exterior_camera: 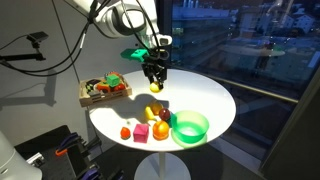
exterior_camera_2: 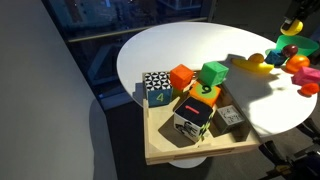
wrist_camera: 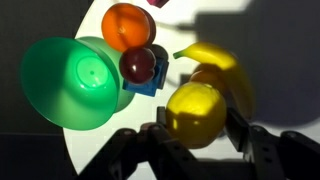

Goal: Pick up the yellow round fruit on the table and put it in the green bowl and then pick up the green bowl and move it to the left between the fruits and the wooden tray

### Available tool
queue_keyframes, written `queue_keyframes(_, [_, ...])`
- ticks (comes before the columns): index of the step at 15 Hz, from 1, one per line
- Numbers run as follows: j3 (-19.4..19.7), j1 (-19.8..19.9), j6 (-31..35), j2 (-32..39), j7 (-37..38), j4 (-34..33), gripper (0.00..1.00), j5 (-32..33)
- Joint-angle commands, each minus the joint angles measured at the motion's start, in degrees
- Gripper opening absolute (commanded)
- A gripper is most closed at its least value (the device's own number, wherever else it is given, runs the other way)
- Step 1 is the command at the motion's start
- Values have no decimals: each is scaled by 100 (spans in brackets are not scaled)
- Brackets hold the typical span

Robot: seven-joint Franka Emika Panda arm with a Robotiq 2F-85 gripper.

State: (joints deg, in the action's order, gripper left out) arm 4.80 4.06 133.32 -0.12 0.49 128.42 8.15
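My gripper (wrist_camera: 198,128) is shut on the yellow round fruit (wrist_camera: 197,112), with one finger on each side of it. In an exterior view the gripper (exterior_camera: 153,74) holds the fruit (exterior_camera: 156,87) a little above the white round table (exterior_camera: 215,100). The green bowl (wrist_camera: 70,85) stands empty and upright beside the other fruits, and it also shows in an exterior view (exterior_camera: 190,127). The wooden tray (exterior_camera: 105,92) holds coloured blocks at the table's edge, and it fills the foreground of an exterior view (exterior_camera_2: 165,152).
A banana (wrist_camera: 215,62), an orange (wrist_camera: 128,25) and a dark red fruit (wrist_camera: 138,65) on a blue block lie between the bowl and my gripper. The fruit group (exterior_camera: 148,127) sits near the table's front edge. Numbered and plain blocks (exterior_camera_2: 190,95) partly fill the tray.
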Motion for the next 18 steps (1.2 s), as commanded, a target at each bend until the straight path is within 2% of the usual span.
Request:
queue_keyframes(1, [101, 131, -246, 115, 32, -366, 34, -11])
queue_keyframes(9, [331, 377, -427, 522, -54, -838, 34, -485])
queue_keyframes(18, [524, 504, -338, 1136, 258, -1361, 34, -396])
